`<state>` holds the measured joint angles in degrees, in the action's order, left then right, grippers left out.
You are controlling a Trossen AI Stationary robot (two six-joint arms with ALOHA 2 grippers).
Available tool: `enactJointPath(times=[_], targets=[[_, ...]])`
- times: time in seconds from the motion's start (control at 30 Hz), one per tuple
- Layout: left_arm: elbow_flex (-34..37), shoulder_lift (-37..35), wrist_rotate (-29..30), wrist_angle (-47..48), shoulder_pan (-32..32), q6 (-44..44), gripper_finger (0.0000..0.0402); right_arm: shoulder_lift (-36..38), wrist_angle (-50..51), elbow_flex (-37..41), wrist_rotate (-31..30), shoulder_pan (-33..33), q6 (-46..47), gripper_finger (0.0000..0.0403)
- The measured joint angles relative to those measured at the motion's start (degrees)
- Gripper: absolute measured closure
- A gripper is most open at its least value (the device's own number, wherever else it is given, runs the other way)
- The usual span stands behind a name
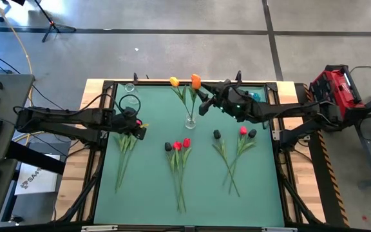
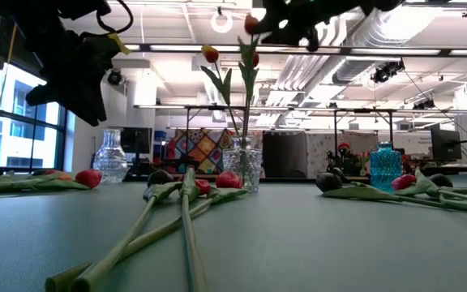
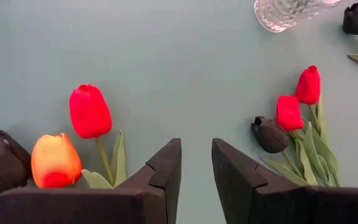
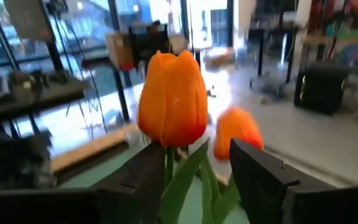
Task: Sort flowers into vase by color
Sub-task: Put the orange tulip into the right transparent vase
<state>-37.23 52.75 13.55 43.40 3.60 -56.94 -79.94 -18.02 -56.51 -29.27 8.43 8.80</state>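
Note:
A clear glass vase point(image 1: 190, 120) point(image 2: 242, 168) stands mid-table with a yellow and an orange tulip upright in it point(image 1: 196, 81) point(image 1: 174, 82). My right gripper point(image 1: 201, 102) point(image 4: 194, 152) is open, high above the vase. Its fingers stand on either side of the taller tulip's stem point(image 4: 168, 165), just under the head point(image 4: 173, 106). My left gripper point(image 1: 140, 127) point(image 3: 196, 165) is open, above the heads of the left bunch: red point(image 3: 90, 111), orange point(image 3: 55, 160) and black point(image 3: 2, 160). Two more bunches lie flat on the mat, one in the middle point(image 1: 177, 145) and one on the right point(image 1: 243, 131).
A second clear vase point(image 1: 129, 101) point(image 2: 110, 158) stands at the far left of the green mat, and a blue vase point(image 1: 255, 95) point(image 2: 385, 165) at the far right, under my right arm. The lying tulips' stems run toward the near edge. Bare mat lies between the bunches.

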Motion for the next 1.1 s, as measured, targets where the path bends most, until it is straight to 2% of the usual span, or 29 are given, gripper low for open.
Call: enactJointPath(times=[0.17, 0.3, 0.6, 0.73, 0.87, 1.1], targets=[[0.0, 0.02, 0.1, -0.08, 0.0, -0.9, 0.0326, 0.19, 3.19, 0.09, 6.92, 2.34, 7.57, 0.024], [0.0, 0.02, 0.1, -0.24, -0.5, -1.05, 0.0326, 1.18, 4.26, -0.17, 12.29, 4.38, 12.0, 0.0226], [0.0, 0.02, 1.67, -0.34, -3.22, -3.38, 0.0326, 1.29, 16.33, -8.09, 12.99, 6.27, 11.45, 0.0133], [0.0, 0.02, 3.09, -0.3, -4.45, -4.58, 0.0326, 1.29, 26.05, -11.25, 13.34, 7.51, 16.63, 0.0101], [0.0, 0.02, 3.53, -0.33, -5.09, -5.1, 0.0326, 1.19, 35.36, -12.75, 17.84, 9.37, 22.2, 0.0094], [0.0, 0.02, 2.96, 0.04, -6.38, -6.07, 0.0326, 1.16, 41.07, -15.62, 26.67, 10.79, 25.91, 0.0093]])
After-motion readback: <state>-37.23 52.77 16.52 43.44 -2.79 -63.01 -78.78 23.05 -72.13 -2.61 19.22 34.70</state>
